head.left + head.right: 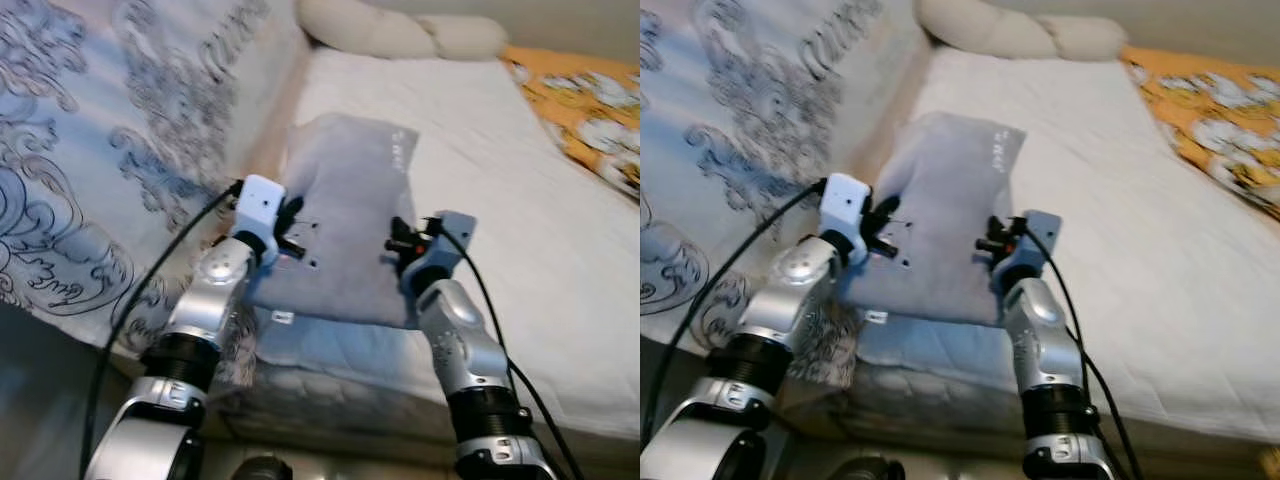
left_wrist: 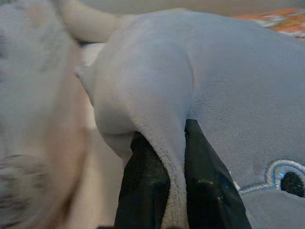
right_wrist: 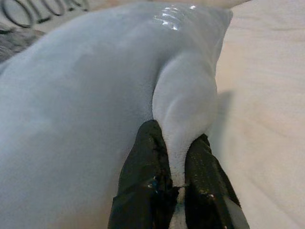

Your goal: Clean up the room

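Both arms frame centre: left gripper [image 2: 174, 191] and right gripper [image 3: 176, 181] jaws pinched tight on grey pillow [image 1: 350, 220] side seams; soft, light, floppy, so hold both edges

To my right the white mattress [image 1: 520, 200] lies open for passing, while the patterned blanket [image 1: 110, 130] walls my left and long pillows [image 1: 400, 30] block the head.

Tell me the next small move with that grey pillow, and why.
Probably lift it a little with both hands together. The left hand and right hand each pinch a fold at opposite edges of the grey pillow, which lies near the bed edge, so it looks ready to carry toward the cream pillow.
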Controlling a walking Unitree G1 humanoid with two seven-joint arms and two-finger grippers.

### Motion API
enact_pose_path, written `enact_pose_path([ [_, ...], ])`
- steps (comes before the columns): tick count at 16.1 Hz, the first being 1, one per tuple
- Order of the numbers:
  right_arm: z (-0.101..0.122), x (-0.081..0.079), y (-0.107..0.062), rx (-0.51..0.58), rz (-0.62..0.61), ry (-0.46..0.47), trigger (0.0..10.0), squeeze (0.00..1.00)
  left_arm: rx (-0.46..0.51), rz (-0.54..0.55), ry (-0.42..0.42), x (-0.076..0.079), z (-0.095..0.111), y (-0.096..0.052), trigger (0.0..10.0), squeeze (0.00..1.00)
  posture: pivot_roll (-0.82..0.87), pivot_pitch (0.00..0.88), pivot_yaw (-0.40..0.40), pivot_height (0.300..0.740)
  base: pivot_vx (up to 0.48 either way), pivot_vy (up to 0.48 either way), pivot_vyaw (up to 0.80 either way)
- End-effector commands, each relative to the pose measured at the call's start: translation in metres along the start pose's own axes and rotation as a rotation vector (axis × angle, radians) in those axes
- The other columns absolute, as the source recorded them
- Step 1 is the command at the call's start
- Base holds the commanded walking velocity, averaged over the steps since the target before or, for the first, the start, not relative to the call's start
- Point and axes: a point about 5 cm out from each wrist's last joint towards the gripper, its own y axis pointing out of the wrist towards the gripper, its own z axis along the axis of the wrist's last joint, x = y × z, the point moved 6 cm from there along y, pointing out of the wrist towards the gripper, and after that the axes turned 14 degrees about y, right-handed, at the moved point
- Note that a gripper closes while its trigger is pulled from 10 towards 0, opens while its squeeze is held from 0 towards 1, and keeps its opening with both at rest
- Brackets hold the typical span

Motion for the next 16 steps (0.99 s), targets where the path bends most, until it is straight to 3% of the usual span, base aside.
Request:
enact_pose_path([
  [1, 0.011, 0.006, 0.001, 0.036, -0.021, 0.000, 10.0, 0.00, 0.059, 0.011, 0.010, -0.003, 0.019, 0.005, 10.0, 0.00, 0.11, 0.000, -0.003, 0.740, 0.285, 0.000, 0.00],
  [6, 0.011, 0.011, -0.001, 0.037, -0.036, -0.009, 10.0, 0.00, 0.057, -0.006, 0.028, -0.002, 0.018, 0.007, 10.0, 0.00, 0.11, 0.000, 0.003, 0.740, 0.290, 0.000, 0.00],
  [10, -0.002, 0.022, -0.003, -0.024, -0.073, -0.013, 10.0, 0.00, 0.053, 0.000, 0.108, -0.005, 0.020, 0.010, 10.0, 0.00, 0.11, 0.000, 0.006, 0.740, 0.063, 0.000, 0.00],
  [11, -0.002, 0.029, -0.004, -0.022, -0.093, 0.010, 10.0, 1.00, 0.055, -0.001, 0.127, -0.006, 0.021, 0.011, 10.0, 0.00, 0.11, 0.000, 0.006, 0.740, 0.000, 0.000, 0.00],
  [16, -0.007, 0.054, -0.009, -0.057, -0.179, -0.081, 10.0, 1.00, 0.005, 0.042, 0.258, -0.024, 0.020, 0.023, 10.0, 0.00, 0.10, 0.000, 0.004, 0.740, 0.000, 0.000, 0.00],
])
